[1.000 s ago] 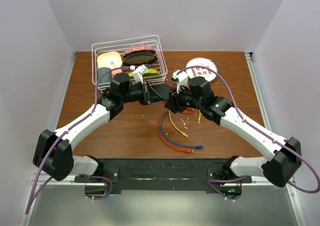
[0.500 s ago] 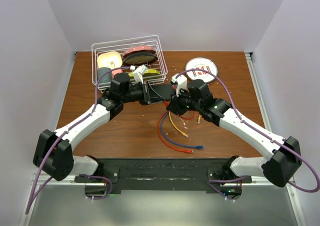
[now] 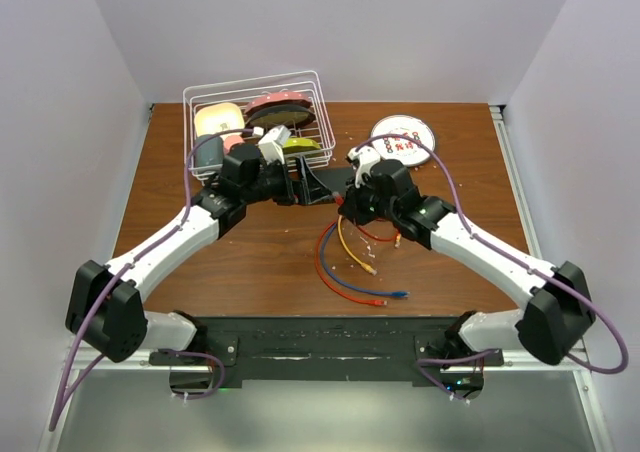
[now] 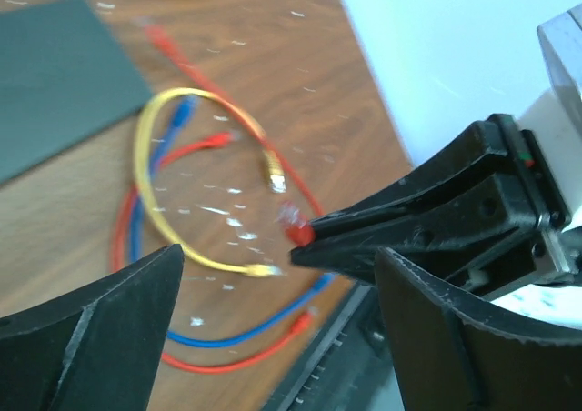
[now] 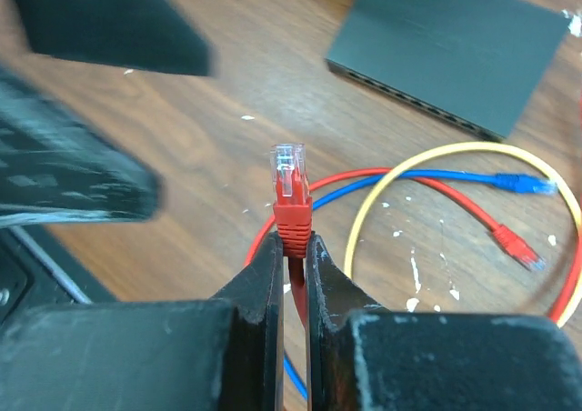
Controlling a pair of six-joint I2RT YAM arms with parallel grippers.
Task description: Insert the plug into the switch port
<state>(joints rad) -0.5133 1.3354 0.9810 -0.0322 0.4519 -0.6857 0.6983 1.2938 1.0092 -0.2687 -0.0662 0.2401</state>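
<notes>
Two pincers face each other: right pincer (image 5: pixel 291 247) clamped on the red plug (image 5: pixel 291 188), left pincer (image 4: pixel 277 256) spread wide, holding nothing. The switch (image 5: pixel 450 43) lies flat on the white-flecked brown wooden bench (image 3: pixel 260 262) beyond the plug; plain white walls (image 3: pixel 350 32) surround it

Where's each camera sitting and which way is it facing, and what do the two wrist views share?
Top external: high behind the arms, looking down on the table; both arms show.
Left wrist: on the open left gripper, facing the right gripper and cables; its fingers show.
Right wrist: on the right gripper, shut on the plug, facing the switch; its fingers show.
Both wrist views share switch, plug, cables.
</notes>
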